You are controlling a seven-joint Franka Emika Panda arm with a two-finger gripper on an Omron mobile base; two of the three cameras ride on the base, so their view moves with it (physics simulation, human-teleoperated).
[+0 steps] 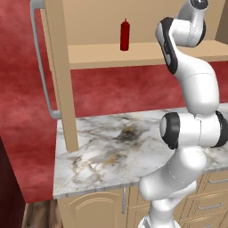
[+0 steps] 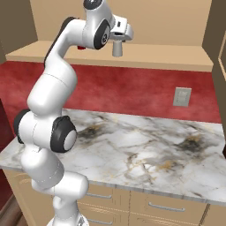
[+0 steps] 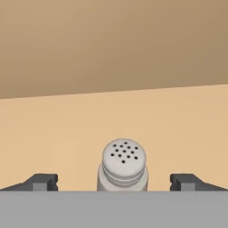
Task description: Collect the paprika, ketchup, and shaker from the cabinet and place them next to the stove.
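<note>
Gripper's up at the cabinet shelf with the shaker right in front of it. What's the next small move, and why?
Probably ease the gripper a little further onto the shaker, then close. In the hand view the shaker stands centred between the two fingertips, which sit wide apart with a clear gap on each side, so nothing is gripped yet. The ketchup stands on the same cabinet shelf, apart from the arm.

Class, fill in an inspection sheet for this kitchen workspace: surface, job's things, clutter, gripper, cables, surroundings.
Surface: marble counter, bare, with dark stains.
Job's things: ketchup upright on the cabinet shelf; shaker upright on the shelf, between the fingertips.
Clutter: nothing seen.
Gripper: gripper open, straddling the shaker, not touching it.
Cables: nothing seen.
Surroundings: red wall with a grey outlet; drawers below the counter.
</note>
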